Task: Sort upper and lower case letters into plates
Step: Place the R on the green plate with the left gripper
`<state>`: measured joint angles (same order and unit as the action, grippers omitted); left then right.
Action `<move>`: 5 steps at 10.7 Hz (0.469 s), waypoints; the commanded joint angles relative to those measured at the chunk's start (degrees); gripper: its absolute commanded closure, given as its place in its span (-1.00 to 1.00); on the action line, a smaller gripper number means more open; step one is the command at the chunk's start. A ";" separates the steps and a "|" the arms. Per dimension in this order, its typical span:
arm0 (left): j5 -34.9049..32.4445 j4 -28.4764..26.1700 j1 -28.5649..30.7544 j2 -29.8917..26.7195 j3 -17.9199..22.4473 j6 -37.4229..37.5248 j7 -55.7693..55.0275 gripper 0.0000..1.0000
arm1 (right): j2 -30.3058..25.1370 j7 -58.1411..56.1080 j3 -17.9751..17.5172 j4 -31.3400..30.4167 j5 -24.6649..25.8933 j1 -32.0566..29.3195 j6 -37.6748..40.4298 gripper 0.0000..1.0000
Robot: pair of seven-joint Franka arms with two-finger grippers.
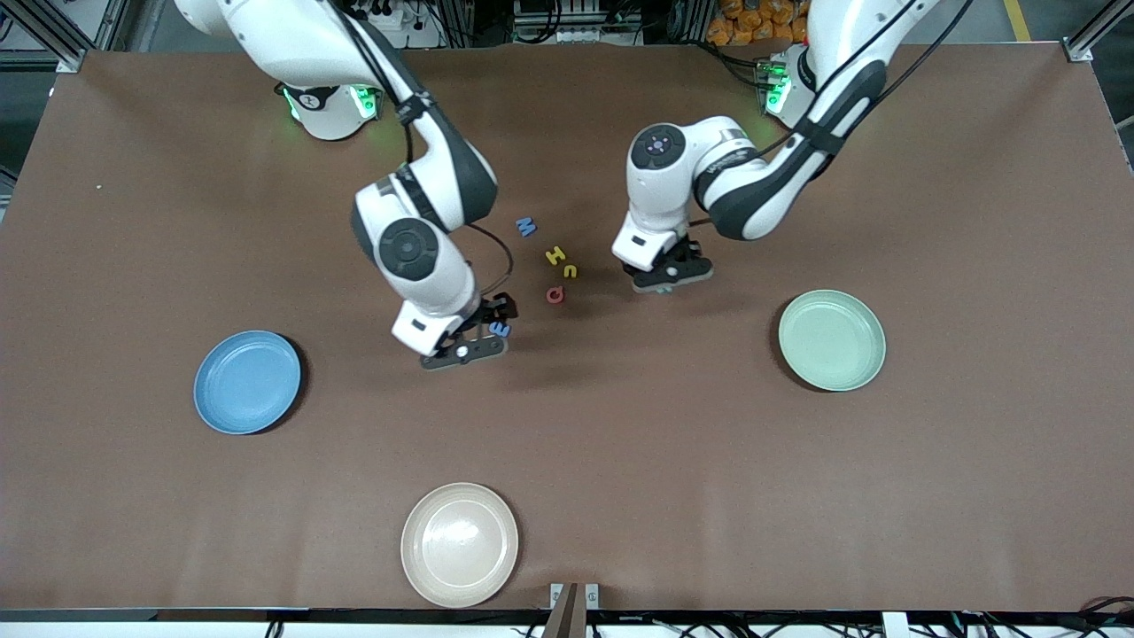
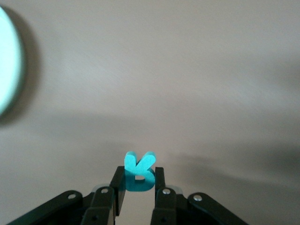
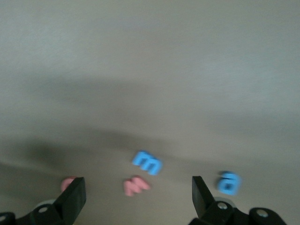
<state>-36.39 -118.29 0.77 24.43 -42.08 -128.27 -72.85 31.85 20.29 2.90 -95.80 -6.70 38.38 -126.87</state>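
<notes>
My left gripper is shut on a teal letter and holds it above bare table between the letter cluster and the mint green plate, whose edge also shows in the left wrist view. My right gripper is open and empty, well above the table beside a blue letter. Its wrist view shows a blue "m", a pink letter, a blue "a" and a pink piece by one finger. The blue plate lies toward the right arm's end and holds nothing.
A blue letter, two yellow letters and a red letter lie on the brown table between the two grippers. A beige plate lies near the front edge.
</notes>
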 commanded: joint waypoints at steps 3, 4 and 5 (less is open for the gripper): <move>7.72 2.28 14.91 -5.96 -1.34 8.99 26.64 1.00 | 6.91 15.81 0.62 0.71 -0.68 11.27 -6.47 -1.00; 9.22 2.37 19.14 -6.76 -1.34 9.35 34.10 1.00 | 6.91 18.97 0.62 0.27 -0.77 13.02 -5.77 -1.00; 10.80 2.37 23.35 -6.68 -1.34 9.35 40.09 1.00 | 7.00 21.78 0.62 -0.08 -0.85 14.52 -5.67 -1.00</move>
<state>-28.62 -115.17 18.51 19.41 -42.40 -119.87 -41.04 39.39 38.47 2.98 -95.77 -6.71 51.44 -133.56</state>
